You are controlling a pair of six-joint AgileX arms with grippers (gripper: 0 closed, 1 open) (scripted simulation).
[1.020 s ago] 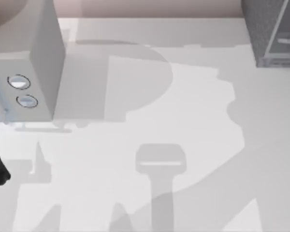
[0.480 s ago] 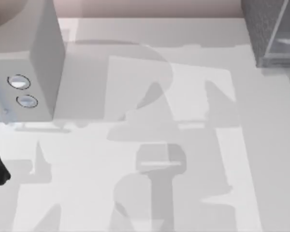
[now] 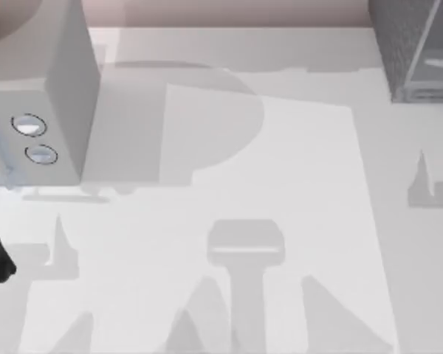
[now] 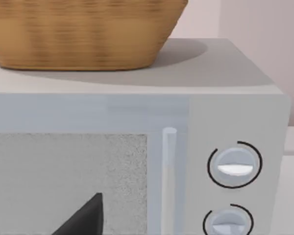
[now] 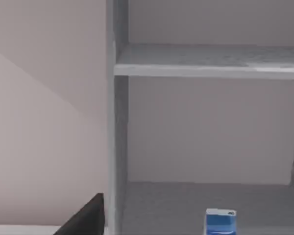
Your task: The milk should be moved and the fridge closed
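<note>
The fridge is standing open, showing pale grey inner walls and a shelf. The milk, a small blue carton with a white top edge, is sitting on the fridge's floor beneath that shelf.

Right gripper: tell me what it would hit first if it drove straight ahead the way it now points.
Probably the fridge: its open compartment lies dead ahead, with the milk on the floor below the shelf. Depth is unclear, so the back wall or the carton could come first.
</note>
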